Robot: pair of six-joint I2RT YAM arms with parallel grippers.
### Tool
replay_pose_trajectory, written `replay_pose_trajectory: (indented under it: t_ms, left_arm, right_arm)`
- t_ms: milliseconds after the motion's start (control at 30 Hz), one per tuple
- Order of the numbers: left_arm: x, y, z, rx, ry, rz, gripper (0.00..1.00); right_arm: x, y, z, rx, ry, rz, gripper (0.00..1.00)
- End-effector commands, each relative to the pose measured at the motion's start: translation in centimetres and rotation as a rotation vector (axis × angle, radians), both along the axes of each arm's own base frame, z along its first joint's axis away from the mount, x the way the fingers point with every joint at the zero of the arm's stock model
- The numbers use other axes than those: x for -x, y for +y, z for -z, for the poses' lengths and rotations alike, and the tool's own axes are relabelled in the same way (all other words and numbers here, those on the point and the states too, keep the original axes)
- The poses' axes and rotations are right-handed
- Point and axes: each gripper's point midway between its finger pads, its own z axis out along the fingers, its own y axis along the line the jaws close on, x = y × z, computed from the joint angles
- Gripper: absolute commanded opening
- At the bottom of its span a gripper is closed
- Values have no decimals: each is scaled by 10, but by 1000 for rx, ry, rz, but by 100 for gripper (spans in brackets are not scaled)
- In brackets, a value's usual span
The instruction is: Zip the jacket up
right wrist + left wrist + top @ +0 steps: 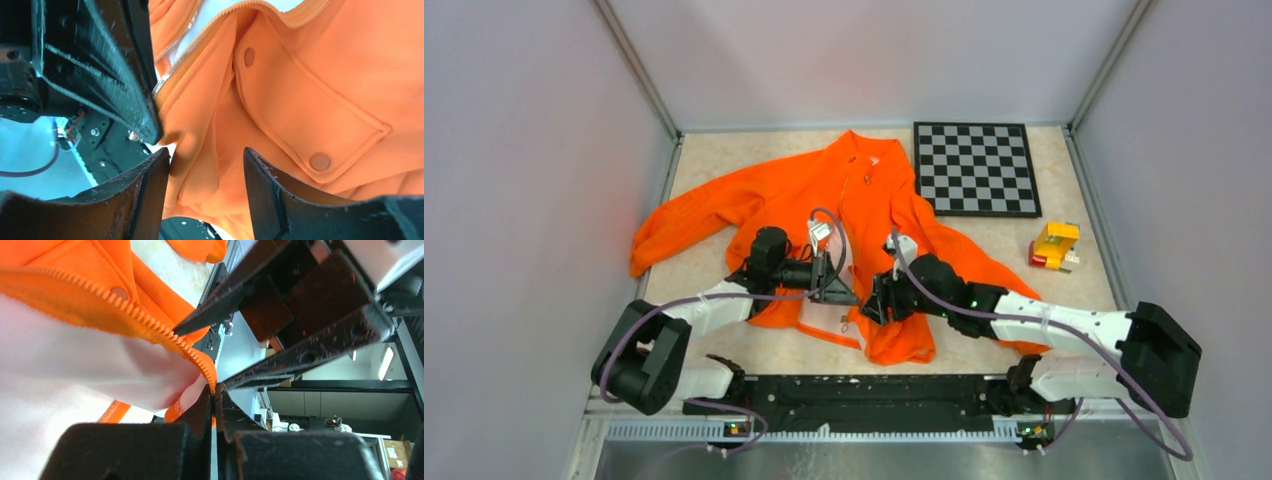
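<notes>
Top view: the orange jacket lies spread over the middle of the table, collar toward the far edge and hem toward the near edge, with a chessboard at the far right corner and a yellow toy block beside the right edge. The left gripper and right gripper meet over the lower front opening. Left wrist view: the left gripper is clenched on the bottom end of one zipper tape, whose moulded orange teeth form a fine ridged row along the fabric edge; the white lining is smooth and soft, folding loosely. Right wrist view: the right gripper stands released, jaws apart around a fold of orange cloth without pinching it; a flap pocket with a round snap shows a matte, fleece-like weave with stitched seams. Judgement: the step in hand appears to be joining the two zipper ends at the hem. It is best done with the pinned tape held taut and flat, the free jaws taking the opposite tape close to its end rather than loose cloth, so that pin and slider align without the lining catching.
</notes>
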Motion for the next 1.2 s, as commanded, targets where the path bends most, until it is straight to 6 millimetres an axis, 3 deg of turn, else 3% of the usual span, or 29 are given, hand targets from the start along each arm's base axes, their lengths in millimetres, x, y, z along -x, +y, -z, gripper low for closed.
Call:
replay_pose_trajectory:
  t_ms: [0,267,500,733,967,1167]
  left_arm:
    - [-13,-5,-22,22,-72,-35,0]
    - [-12,-5,-34,39,-89,-37,0]
    - [-10,-6,-41,62,-76,-29,0]
    - [-13,-6,-46,68,-78,-41,0]
    - [-13,-7,-48,71,-75,-42,0]
    - [-14,-7,-51,74,-75,-41,0]
  right_arm:
    - [-10,1,-37,28,-172,78,55]
    - [5,12,-63,-126,-217,-1,60]
    - [17,43,-78,-293,-140,-61,60]
    - [6,34,-49,-208,-110,23,57]
    - [7,25,-39,-191,-107,45,58]
    - [6,33,-39,-216,-99,40,46]
